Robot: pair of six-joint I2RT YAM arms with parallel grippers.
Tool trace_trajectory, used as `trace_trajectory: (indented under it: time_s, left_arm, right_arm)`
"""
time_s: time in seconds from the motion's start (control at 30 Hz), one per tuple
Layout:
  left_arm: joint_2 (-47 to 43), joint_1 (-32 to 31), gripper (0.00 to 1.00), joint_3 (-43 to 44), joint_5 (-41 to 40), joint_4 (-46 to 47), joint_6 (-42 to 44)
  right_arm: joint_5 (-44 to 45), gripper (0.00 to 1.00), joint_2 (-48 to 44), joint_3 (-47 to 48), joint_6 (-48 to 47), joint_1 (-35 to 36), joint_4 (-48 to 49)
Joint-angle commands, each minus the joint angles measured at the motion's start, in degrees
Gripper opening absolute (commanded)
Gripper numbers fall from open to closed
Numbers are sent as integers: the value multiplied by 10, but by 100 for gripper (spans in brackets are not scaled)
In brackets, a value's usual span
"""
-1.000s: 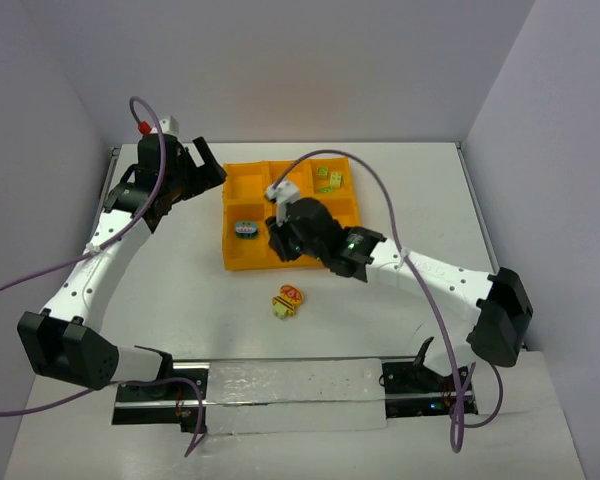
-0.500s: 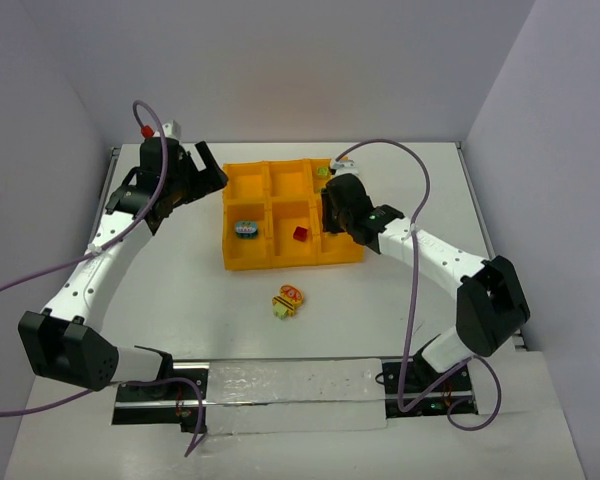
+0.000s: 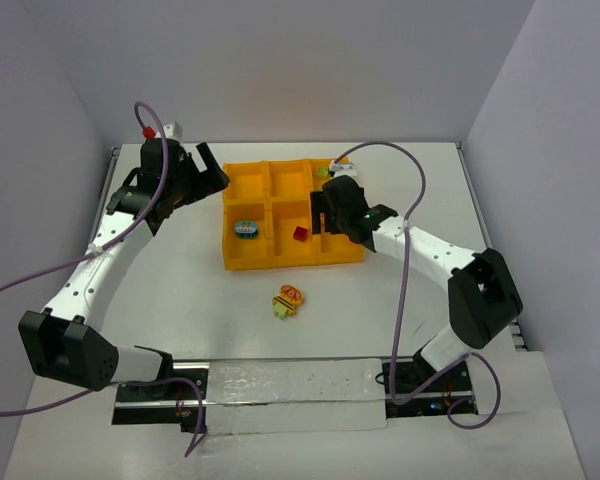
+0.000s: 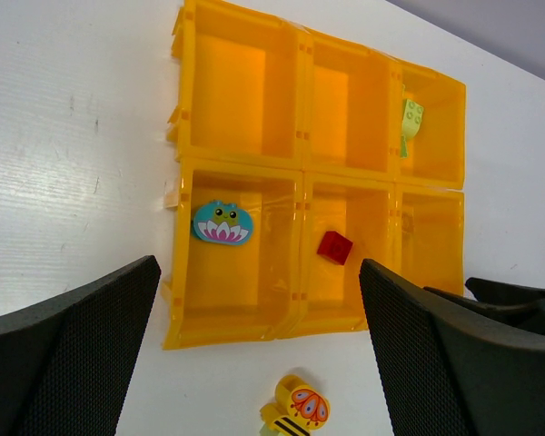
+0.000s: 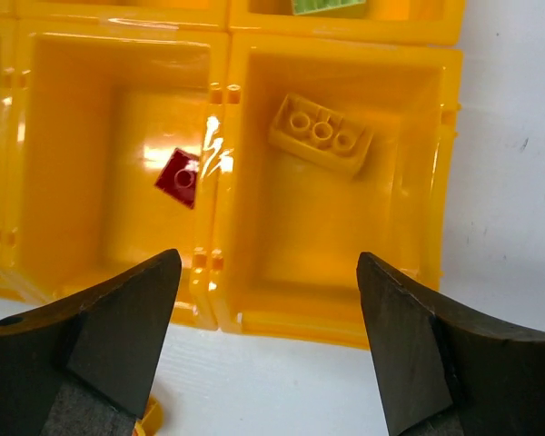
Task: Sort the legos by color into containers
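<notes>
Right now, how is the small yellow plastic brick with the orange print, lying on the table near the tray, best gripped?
Probably from straight above, fingers closing across the longer width of the yellow plastic brick. It lies flat on the white table against the striped brick, clear of the orange plastic tray; one side is blocked, but both ends look free.

Desk (image 3: 180,290): white, flat, walled on three sides. Directly on it:
- one orange-yellow tray (image 3: 280,263) of six wells, toward the far middle;
- one yellow brick cluster (image 3: 288,300) with a red-orange printed face, loose, near the tray's front wall but apart from it;
- one mounting rail (image 3: 300,392) along the near edge.
</notes>
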Motion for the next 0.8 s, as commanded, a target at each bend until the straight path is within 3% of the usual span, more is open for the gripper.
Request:
trace_trajectory:
  time_s: [0.0, 0.23, 0.37, 0.5, 0.57, 0.77]
  left_arm:
    - [-14, 4, 99, 8, 2, 16, 4]
    - [-15, 4, 99, 7, 7, 23, 2]
    - [-19, 4, 99, 5, 8, 22, 1]
    - [-22, 4, 99, 5, 6, 23, 0]
    - [-19, 4, 99, 3, 10, 26, -3]
    - [-17, 4, 99, 3, 17, 30, -5]
  right_arm:
    - [1, 84, -80, -21, -37, 73, 2]
    - [-54, 85, -32, -48, -41, 217, -38]
    - [-67, 88, -1, -50, -1, 223, -45]
    - [-49, 90, 17, -32, 93, 223, -78]
    - [-43, 89, 20, -26, 190, 223, -94]
    - [-66, 89, 19, -34, 284, 222, -93]
